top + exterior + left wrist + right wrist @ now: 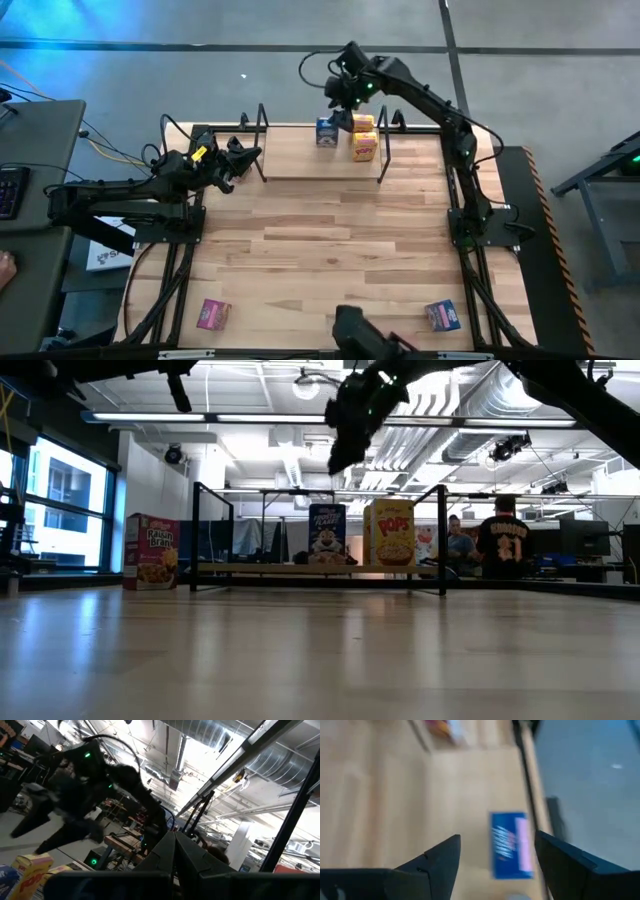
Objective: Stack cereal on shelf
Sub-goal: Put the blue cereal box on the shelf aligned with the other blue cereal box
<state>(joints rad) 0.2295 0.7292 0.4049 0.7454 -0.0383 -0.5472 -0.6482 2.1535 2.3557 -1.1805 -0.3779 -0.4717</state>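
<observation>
The shelf (300, 165) stands at the table's far side, a pale board between black loop end frames. On the board (300, 569) a blue cereal box (326, 131) (327, 534) stands upright, with two yellow boxes (364, 146) (392, 532) to its right. My right gripper (345, 97) (352, 420) hangs open high above them. Its wrist view looks down on the blue box (510, 845) between the fingers. My left gripper (242, 153) (175, 855) is shut and waits beside the shelf's left end frame. A pink box (150, 551) stands on the table left of the shelf.
A pink box (213, 314) lies near the table's near left corner and a blue box (442, 315) near the near right corner. The middle of the wooden table (330, 240) is bare. People (500, 545) sit in the room behind the shelf.
</observation>
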